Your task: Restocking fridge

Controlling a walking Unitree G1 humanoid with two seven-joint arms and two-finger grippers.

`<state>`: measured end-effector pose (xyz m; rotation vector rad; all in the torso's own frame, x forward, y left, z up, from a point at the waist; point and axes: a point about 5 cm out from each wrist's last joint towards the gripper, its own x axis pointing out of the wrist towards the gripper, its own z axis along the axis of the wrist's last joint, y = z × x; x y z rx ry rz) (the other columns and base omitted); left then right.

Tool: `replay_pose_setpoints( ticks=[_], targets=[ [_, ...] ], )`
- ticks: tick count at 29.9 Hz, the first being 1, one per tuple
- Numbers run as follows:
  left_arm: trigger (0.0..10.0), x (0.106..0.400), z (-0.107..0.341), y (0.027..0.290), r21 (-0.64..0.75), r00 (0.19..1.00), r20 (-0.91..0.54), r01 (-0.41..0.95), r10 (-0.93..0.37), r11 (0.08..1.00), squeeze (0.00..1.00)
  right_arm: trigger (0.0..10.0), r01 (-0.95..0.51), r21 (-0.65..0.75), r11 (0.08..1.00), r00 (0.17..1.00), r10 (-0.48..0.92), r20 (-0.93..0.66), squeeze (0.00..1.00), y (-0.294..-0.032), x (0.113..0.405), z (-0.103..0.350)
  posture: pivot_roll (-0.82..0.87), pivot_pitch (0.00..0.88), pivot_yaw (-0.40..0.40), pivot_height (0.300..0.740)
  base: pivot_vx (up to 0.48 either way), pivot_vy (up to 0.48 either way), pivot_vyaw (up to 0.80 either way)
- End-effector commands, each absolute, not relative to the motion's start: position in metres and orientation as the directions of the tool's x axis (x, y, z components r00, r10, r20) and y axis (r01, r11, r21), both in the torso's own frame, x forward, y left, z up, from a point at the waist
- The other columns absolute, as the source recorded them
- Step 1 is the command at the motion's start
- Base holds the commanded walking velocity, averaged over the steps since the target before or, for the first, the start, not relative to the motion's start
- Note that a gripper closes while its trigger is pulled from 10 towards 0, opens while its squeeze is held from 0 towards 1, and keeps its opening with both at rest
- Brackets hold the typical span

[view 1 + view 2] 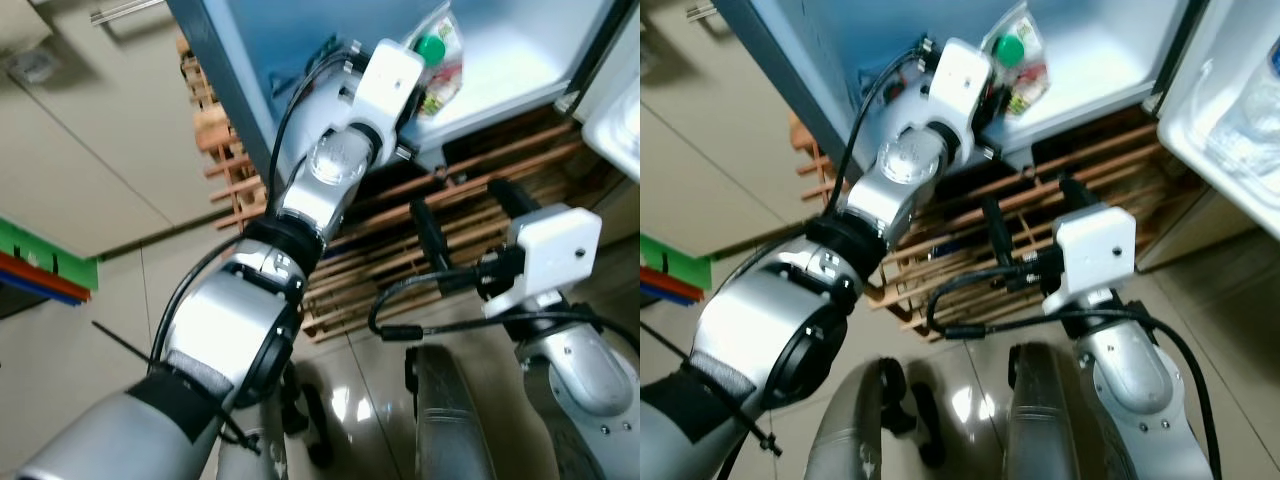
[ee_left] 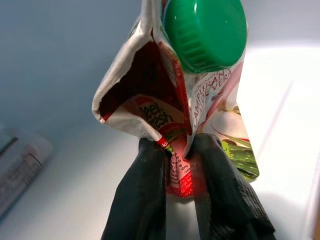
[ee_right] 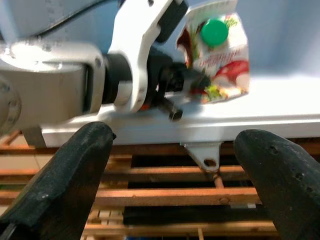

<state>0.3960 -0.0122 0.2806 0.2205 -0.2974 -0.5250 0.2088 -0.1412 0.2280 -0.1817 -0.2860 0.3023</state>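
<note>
The right gripper (image 3: 172, 185) hangs nearest, at about 4 o'clock in the head views, fingers spread wide with nothing between them, over a wooden rack (image 1: 400, 235) beneath the fridge (image 1: 1110, 70). Farther off, toward 12 o'clock, the left gripper (image 2: 177, 155) reaches over the fridge's floor, its fingers pinched on the lower edge of a green-capped carton (image 2: 200, 75) it is holding up.

Glossy printed carton (image 2: 200, 100), ribbed plastic cap (image 2: 205, 31); matt black rubbery left claw (image 2: 177, 165); slatted wood pallet (image 3: 175, 192).
</note>
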Motion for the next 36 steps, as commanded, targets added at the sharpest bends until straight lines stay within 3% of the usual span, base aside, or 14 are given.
replay_pose_setpoints(
  ticks=[1,8,9,10,14,23,36],
  targets=[
    [10.0,0.401,0.275,-0.001,0.293,0.857,0.191,0.415,-0.478,0.861,0.00,10.0,-0.286,-0.207,0.936,0.908,0.334,0.253,0.00,-0.140,0.204,0.231,-0.37,0.410,0.202,0.631,0.000,0.000,0.00],
    [10.0,0.406,0.291,0.012,0.344,0.863,0.236,0.356,-0.447,0.869,0.00,10.0,-0.271,-0.185,0.945,0.922,0.310,0.232,0.00,-0.138,0.201,0.229,-0.38,0.413,0.206,0.631,0.000,0.000,0.00],
    [10.0,0.407,0.292,0.013,0.348,0.866,0.240,0.346,-0.439,0.872,0.13,10.0,-0.271,-0.182,0.945,0.923,0.308,0.229,0.00,-0.137,0.201,0.229,-0.38,0.413,0.206,0.631,0.000,0.000,0.00],
    [10.0,0.408,0.293,0.014,0.355,0.868,0.242,0.337,-0.434,0.872,1.00,10.0,-0.269,-0.179,0.946,0.925,0.306,0.226,0.00,-0.137,0.200,0.228,-0.38,0.413,0.206,0.631,0.000,0.000,0.00],
    [10.0,0.410,0.293,0.020,0.348,0.879,0.242,0.316,-0.410,0.883,1.00,10.0,-0.267,-0.168,0.949,0.929,0.300,0.215,0.00,-0.137,0.201,0.227,-0.38,0.411,0.207,0.631,0.000,0.000,0.00],
    [10.0,0.413,0.314,0.028,0.123,0.887,0.276,0.350,-0.371,0.929,1.00,10.0,-0.259,-0.163,0.952,0.934,0.290,0.209,0.00,-0.139,0.202,0.225,-0.38,0.392,0.199,0.631,0.000,0.000,0.00],
    [10.0,0.407,0.349,0.023,0.120,0.811,0.384,0.430,-0.441,0.895,1.00,10.0,-0.280,-0.172,0.944,0.927,0.312,0.206,0.00,-0.136,0.209,0.223,-0.36,0.347,0.182,0.631,0.000,0.000,0.00]
  ],
)
